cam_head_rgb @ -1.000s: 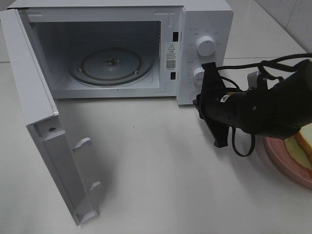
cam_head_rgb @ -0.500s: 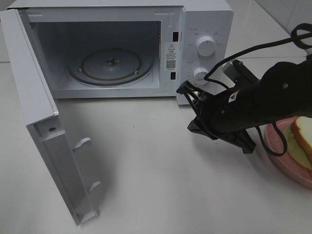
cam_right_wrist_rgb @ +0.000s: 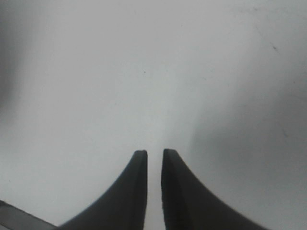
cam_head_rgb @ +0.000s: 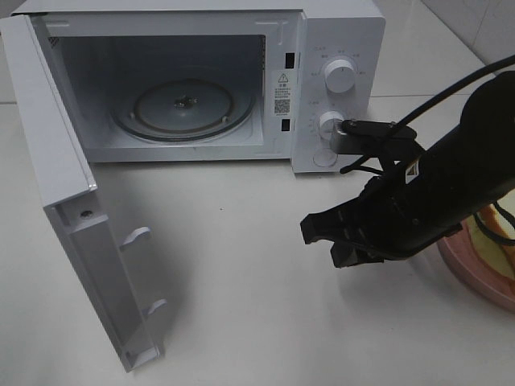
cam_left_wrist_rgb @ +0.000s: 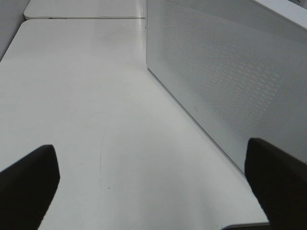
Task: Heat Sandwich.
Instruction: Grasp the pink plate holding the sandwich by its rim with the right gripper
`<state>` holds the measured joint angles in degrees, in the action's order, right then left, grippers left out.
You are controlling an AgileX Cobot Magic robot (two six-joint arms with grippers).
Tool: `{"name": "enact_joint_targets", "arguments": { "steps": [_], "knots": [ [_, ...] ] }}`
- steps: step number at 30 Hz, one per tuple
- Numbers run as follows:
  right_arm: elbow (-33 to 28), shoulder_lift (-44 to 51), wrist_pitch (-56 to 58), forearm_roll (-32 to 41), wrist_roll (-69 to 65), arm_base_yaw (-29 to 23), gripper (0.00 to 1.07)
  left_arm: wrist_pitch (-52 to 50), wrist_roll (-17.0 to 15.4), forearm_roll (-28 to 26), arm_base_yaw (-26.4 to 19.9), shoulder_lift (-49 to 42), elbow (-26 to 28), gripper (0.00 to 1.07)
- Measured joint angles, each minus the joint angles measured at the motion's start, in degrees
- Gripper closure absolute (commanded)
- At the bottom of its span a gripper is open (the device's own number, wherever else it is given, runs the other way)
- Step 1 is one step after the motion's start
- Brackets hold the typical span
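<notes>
The sandwich (cam_head_rgb: 504,245) shows only as a pale sliver on the pink plate (cam_head_rgb: 471,277) at the right edge of the exterior view; my right arm and its cable cover most of it. My right gripper (cam_head_rgb: 323,241) hovers over bare table left of the plate, pointing left, in front of the microwave's control panel. In the right wrist view the right gripper (cam_right_wrist_rgb: 154,154) has its fingers a narrow gap apart with nothing between them. My left gripper (cam_left_wrist_rgb: 153,191) is wide open and empty, well above the table beside the microwave door.
The white microwave (cam_head_rgb: 338,48) stands at the back with its door (cam_head_rgb: 72,217) swung fully open to the left. The glass turntable (cam_head_rgb: 183,108) inside is bare. The door's mesh face (cam_left_wrist_rgb: 230,81) fills the upper right of the left wrist view.
My right arm has swung away from the microwave's knobs, at the same height over the table. Its fingers have parted slightly. The arm now covers more of the sandwich.
</notes>
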<state>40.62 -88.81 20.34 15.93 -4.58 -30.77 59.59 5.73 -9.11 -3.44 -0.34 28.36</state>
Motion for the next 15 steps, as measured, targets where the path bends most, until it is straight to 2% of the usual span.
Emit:
{"name": "enact_joint_targets", "arguments": {
  "steps": [3,4,5,6,7,8,10,11,12,13,15],
  "knots": [
    [0.0,0.6,2.0,-0.3,1.0,0.0,0.83,0.0,0.0,0.0,0.0,0.0,0.0,0.05],
    [0.0,1.0,3.6,-1.0,1.4,0.1,0.73,0.0,0.0,0.0,0.0,0.0,0.0,0.05],
    [0.0,1.0,4.6,-1.4,1.7,0.3,0.68,0.0,0.0,0.0,0.0,0.0,0.0,0.05],
    [0.0,1.0,4.6,-1.4,1.7,0.3,0.68,0.0,0.0,0.0,0.0,0.0,0.0,0.05],
    [0.0,1.0,5.7,-1.6,1.9,0.6,0.61,0.0,0.0,0.0,0.0,0.0,0.0,0.05],
    [0.0,1.0,8.0,-2.4,2.0,1.6,0.48,0.0,0.0,0.0,0.0,0.0,0.0,0.05],
    [0.0,1.3,9.8,-3.5,2.0,2.6,0.33,0.0,0.0,0.0,0.0,0.0,0.0,0.05],
    [0.0,1.3,9.8,-3.5,2.0,2.6,0.33,0.0,0.0,0.0,0.0,0.0,0.0,0.05],
    [0.0,1.7,11.3,-5.0,2.0,3.7,0.21,0.0,0.0,0.0,0.0,0.0,0.0,0.05],
    [0.1,2.1,12.1,-5.8,2.0,4.2,0.15,0.0,0.0,0.0,0.0,0.0,0.0,0.05],
    [0.2,2.5,12.9,-6.9,2.0,4.8,0.11,0.0,0.0,0.0,0.0,0.0,0.0,0.05]
  ]
}}
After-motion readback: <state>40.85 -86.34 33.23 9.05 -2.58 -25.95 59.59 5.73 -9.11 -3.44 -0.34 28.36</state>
